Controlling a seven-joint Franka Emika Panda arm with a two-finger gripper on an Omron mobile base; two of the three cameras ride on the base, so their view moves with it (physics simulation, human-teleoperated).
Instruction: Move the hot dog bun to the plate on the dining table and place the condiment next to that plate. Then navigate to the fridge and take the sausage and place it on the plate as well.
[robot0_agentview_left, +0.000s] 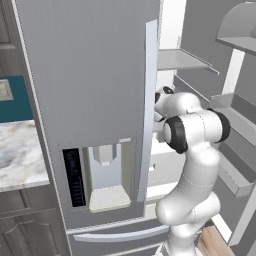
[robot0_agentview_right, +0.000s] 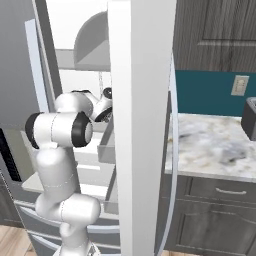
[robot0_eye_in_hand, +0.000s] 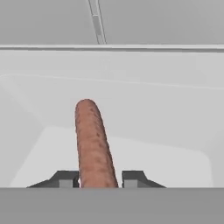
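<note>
Arm (robot0_agentview_left: 192, 165) bent, reaching into open fridge (robot0_agentview_left: 95, 100); claw (robot0_eye_in_hand: 98, 179) clenched on sausage (robot0_eye_in_hand: 92, 144) end

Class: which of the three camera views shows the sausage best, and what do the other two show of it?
The hand view: the sausage runs brown and unblocked up the middle, its near end between the gripper fingertips. In both base views the arm reaches into the open fridge, and I cannot make out the sausage there.
</note>
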